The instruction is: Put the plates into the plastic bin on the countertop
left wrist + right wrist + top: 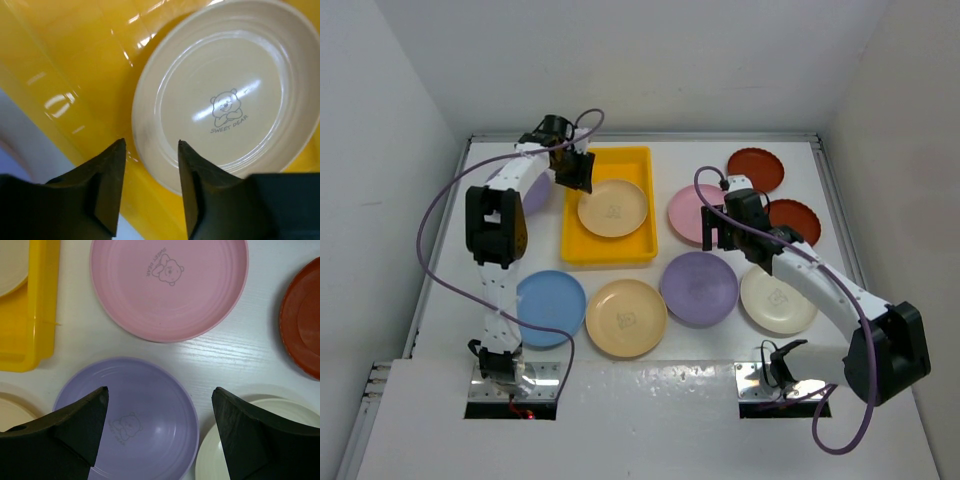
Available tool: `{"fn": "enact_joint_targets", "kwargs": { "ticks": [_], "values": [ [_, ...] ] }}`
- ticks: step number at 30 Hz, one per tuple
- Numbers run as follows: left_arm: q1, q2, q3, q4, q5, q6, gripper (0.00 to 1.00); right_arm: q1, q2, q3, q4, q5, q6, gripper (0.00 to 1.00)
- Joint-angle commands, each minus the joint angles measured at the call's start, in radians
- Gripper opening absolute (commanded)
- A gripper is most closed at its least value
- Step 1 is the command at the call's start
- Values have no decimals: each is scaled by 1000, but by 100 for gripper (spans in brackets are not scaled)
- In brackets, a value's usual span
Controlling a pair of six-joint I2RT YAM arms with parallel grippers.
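A tan-yellow plate [613, 208] lies in the yellow plastic bin [590, 252]; the left wrist view shows it [230, 95] just past my open, empty left gripper [150, 145], which hovers over the bin's left side [575, 172]. My right gripper [720, 232] is open and empty above the pink plate [688, 210] and a lilac plate [699, 287]; the right wrist view shows the pink plate [167, 285] and the lilac plate [130, 415] below the jaws [159, 390]. Other plates on the countertop [690, 160]: blue [552, 305], tan-yellow [626, 318], cream [778, 300], two red-brown [758, 168] [798, 216].
Another lilac plate [538, 196] lies partly hidden under the left arm at the bin's left. White walls enclose the countertop on three sides. Purple cables loop from both arms.
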Motion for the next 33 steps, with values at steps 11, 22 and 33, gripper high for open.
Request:
{"fn": "enact_joint_targets", "kwargs": {
  "ticks": [11, 22, 33],
  "values": [
    [310, -66, 150, 123, -178, -186, 69, 6, 107, 112, -77, 13, -5, 83],
    [478, 58, 50, 114, -206, -148, 70, 12, 153, 124, -74, -14, 1, 83],
    [509, 166, 41, 103, -196, -125, 32, 29, 110, 71, -80, 12, 32, 82]
  ]
}}
